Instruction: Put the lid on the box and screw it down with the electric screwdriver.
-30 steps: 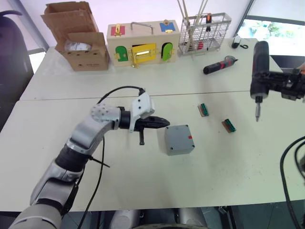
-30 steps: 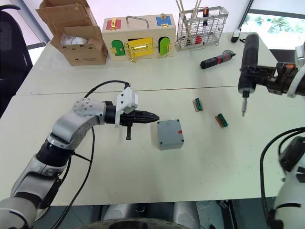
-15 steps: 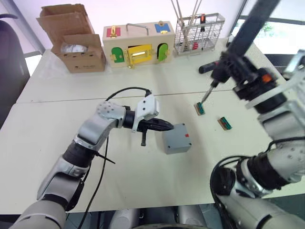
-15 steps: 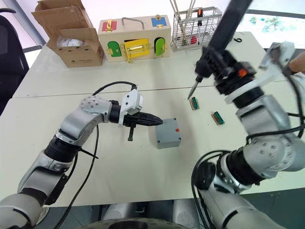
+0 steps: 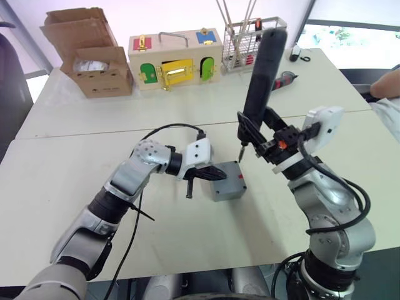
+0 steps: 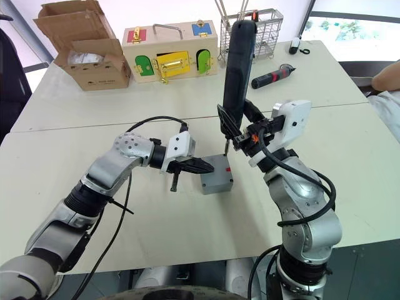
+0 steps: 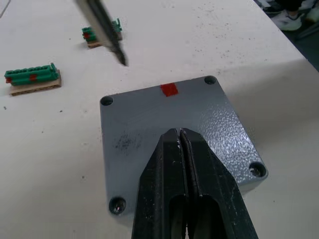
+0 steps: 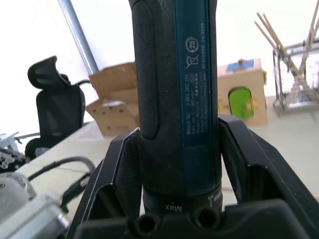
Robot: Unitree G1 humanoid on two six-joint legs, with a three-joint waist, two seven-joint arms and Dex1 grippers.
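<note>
The grey lid [image 7: 149, 119] lies on the small grey box [image 5: 228, 189], its corner screw holes showing and a red mark at one edge. My left gripper [image 7: 179, 133] is shut, its tips resting on the lid's middle. My right gripper [image 5: 257, 129] is shut on the electric screwdriver [image 5: 262, 69], a thick dark cylinder held upright over the box. Its thin bit [image 7: 113, 45] points down and ends a little off the lid's far edge, near a corner hole [image 7: 106, 101], apart from it.
Two green connector blocks [image 7: 31, 77] lie on the table beyond the box. At the table's back stand a cardboard box [image 5: 94, 62], a wooden box with coloured doors [image 5: 174, 56] and a wire rack [image 5: 250, 37]. A red-and-black screwdriver [image 5: 284, 78] lies nearby. A person's arm [image 5: 384, 84] shows at the right edge.
My right arm has swung the screwdriver from the far right to over the box, now upright with the bit near the lid. The left gripper has come down onto the lid. The camera shifted.
</note>
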